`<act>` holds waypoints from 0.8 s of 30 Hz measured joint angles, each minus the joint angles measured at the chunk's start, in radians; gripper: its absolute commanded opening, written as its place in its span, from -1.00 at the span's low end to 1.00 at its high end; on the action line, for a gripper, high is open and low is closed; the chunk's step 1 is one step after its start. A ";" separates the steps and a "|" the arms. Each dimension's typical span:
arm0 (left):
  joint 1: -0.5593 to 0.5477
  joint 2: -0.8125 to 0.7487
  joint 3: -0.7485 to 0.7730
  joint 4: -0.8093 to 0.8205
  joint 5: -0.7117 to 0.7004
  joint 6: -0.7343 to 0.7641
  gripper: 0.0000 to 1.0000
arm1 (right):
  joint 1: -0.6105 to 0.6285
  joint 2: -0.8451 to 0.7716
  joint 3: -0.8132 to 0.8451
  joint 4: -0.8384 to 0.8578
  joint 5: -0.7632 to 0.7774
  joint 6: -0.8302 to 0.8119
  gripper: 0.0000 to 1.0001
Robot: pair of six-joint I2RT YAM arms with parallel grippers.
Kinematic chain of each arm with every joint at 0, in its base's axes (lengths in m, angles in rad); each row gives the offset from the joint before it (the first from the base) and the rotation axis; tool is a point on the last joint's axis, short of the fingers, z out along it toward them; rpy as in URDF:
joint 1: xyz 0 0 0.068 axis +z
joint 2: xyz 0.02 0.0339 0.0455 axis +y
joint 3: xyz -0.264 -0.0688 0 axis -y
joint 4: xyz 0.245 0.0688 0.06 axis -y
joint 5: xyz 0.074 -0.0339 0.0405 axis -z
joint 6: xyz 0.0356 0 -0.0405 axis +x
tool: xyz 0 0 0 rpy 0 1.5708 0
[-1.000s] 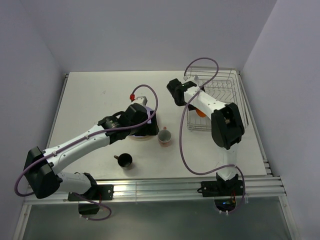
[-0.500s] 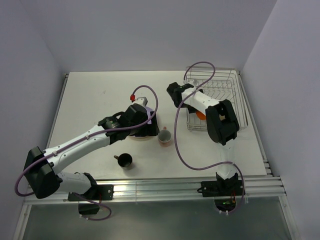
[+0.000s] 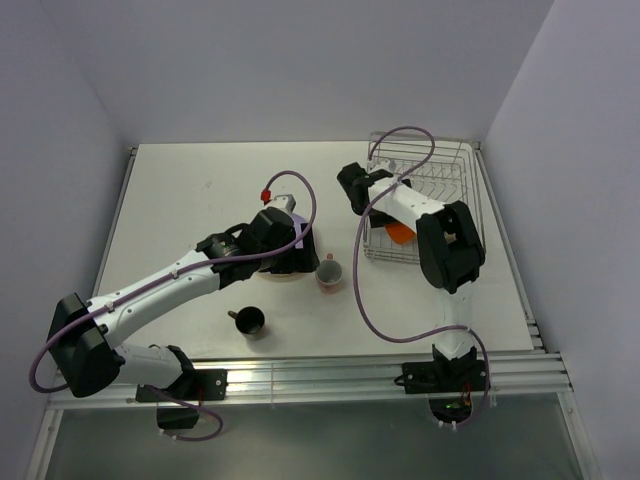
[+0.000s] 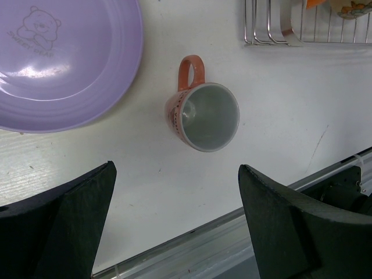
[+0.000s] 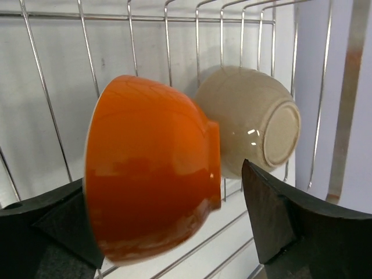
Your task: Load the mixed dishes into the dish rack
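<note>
My left gripper (image 3: 300, 262) (image 4: 174, 224) is open and empty above the table. The pink mug (image 3: 329, 272) (image 4: 203, 116) lies ahead of its fingers, mouth up. The lilac plate (image 4: 58, 58) is beside the mug, and my left arm covers most of it in the top view (image 3: 302, 233). The small black cup (image 3: 248, 320) stands near the front. My right gripper (image 3: 368, 195) (image 5: 168, 232) is open at the dish rack (image 3: 440, 185). The orange bowl (image 5: 148, 165) (image 3: 400, 232) stands on edge between its fingers. The white bowl (image 5: 250, 122) leans behind it.
The rack's wires (image 5: 87, 52) and the lilac right wall (image 5: 360, 104) are close round my right gripper. The rack's corner (image 4: 273, 35) is just beyond the mug. A metal rail (image 3: 330, 375) runs along the table's near edge.
My right arm shifted at the rack, and the rack's near left corner slid slightly left with the orange bowl in it. The left arm has not moved.
</note>
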 measured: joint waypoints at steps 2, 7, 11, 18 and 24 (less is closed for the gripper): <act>0.000 0.000 0.000 0.000 0.000 0.000 0.86 | 0.000 -0.001 -0.009 0.014 -0.016 -0.003 0.81; 0.000 0.000 0.000 0.000 0.005 -0.001 0.84 | 0.000 -0.032 -0.053 0.054 -0.080 -0.021 0.83; 0.000 0.002 0.000 0.000 0.008 -0.003 0.85 | 0.000 -0.074 -0.079 0.071 -0.144 -0.039 0.84; 0.000 0.020 0.000 -0.001 0.014 -0.003 0.84 | 0.003 -0.178 -0.117 0.114 -0.249 -0.047 0.85; 0.000 0.036 0.000 -0.001 0.014 -0.008 0.84 | 0.003 -0.270 -0.153 0.148 -0.324 -0.047 0.85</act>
